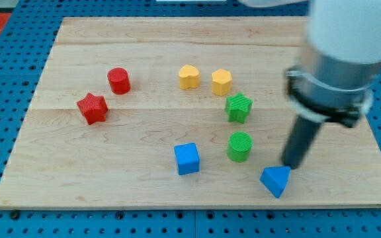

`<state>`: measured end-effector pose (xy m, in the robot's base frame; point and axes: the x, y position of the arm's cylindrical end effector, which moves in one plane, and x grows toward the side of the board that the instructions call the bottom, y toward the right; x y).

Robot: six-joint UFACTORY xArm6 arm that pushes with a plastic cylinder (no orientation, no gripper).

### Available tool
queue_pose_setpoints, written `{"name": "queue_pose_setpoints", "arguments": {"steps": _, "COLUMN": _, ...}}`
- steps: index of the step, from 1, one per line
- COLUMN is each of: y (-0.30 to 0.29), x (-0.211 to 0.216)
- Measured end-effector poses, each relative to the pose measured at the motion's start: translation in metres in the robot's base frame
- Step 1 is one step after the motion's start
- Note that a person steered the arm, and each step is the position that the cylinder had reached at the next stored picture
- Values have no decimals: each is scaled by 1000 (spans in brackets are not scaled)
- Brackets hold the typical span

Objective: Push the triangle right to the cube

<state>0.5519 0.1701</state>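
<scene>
Bright, even overhead light is flooding the surface [144,39]; shadows are staying faint, and the near arm at 1 o'clock is blurring.

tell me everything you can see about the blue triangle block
The blue triangle is a small wedge-shaped block, matte and plastic-looking, lying flat on the wooden board near its bottom edge at the view's right. My tip sits just at its upper right, touching or nearly so. The blue cube lies apart to its left.
</scene>
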Motion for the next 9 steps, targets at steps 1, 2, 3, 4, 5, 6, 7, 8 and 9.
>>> {"name": "queue_pose_setpoints", "arguments": {"steps": 1, "y": 37, "x": 26}}
{"name": "queue_pose_setpoints", "arguments": {"steps": 2, "y": 6, "x": 43}}
{"name": "queue_pose_setpoints", "arguments": {"steps": 3, "y": -38, "x": 37}}
{"name": "queue_pose_setpoints", "arguments": {"steps": 4, "y": -81, "x": 34}}
{"name": "queue_pose_setpoints", "arguments": {"steps": 5, "y": -73, "x": 53}}
{"name": "queue_pose_setpoints", "arguments": {"steps": 6, "y": -91, "x": 57}}
{"name": "queue_pose_setpoints", "arguments": {"steps": 7, "y": -108, "x": 43}}
{"name": "queue_pose_setpoints", "arguments": {"steps": 8, "y": -112, "x": 19}}
{"name": "queue_pose_setpoints", "arguments": {"steps": 9, "y": -109, "x": -3}}
